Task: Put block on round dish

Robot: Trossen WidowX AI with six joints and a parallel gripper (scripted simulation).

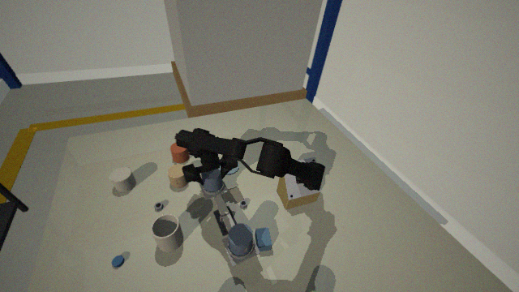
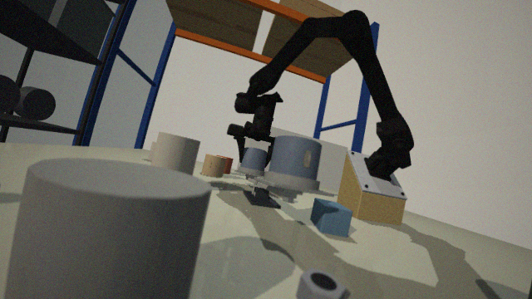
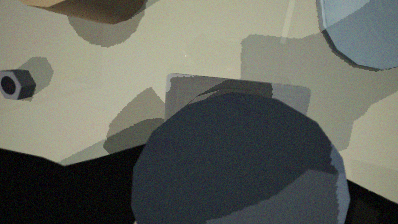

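Around the far blue-grey cup (image 1: pixel 212 181) (image 2: pixel 254 159) (image 3: pixel 240 155), the tool (image 1: pixel 211 178) (image 2: pixel 254 159), fingers wide but clamped on it.

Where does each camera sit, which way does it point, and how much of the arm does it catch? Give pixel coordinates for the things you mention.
Top: high up, looking down at a slant over the balance toward the walls; nearly the whole arm and the hand (image 1: pixel 212 177) (image 2: pixel 256 157) show.
Exterior: low, near surface height, looking across past a big gray cylinder (image 2: pixel 112 232); arm from base to hand.
Wrist: on the arm near the hand, looking down on the gripped cup (image 1: pixel 212 180) (image 2: pixel 254 159) (image 3: pixel 240 145); only dark finger parts show.
Top and exterior share the blue block (image 1: pixel 263 238) (image 2: pixel 332 218).
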